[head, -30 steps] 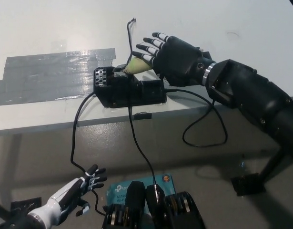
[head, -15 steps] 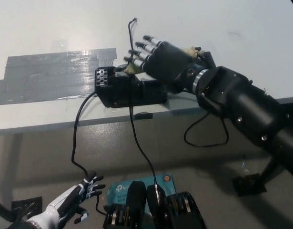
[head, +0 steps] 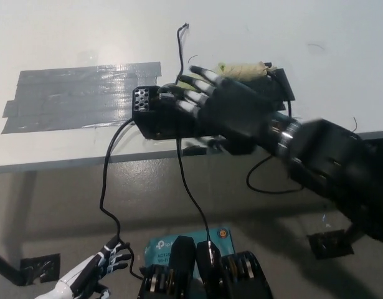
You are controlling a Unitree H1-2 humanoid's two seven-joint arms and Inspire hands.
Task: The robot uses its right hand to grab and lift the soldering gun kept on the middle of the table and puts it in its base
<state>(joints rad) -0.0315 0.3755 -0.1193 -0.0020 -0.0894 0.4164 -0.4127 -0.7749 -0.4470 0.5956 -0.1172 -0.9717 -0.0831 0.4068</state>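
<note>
Right robot hand (head: 231, 109): open, holding nothing, over base (head: 163, 118). Soldering gun (head: 244, 68): on desk (head: 73, 37) just behind it. Left robot hand (head: 98, 271): open, low.

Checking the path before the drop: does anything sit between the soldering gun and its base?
No: the right hand, fingers spread, is above the soldering gun on the table behind it and the black base at the table edge; nothing visibly lies between them.

Soldering gun (head: 244, 69) on table (head: 66, 37), right behind base (head: 163, 115)
</note>
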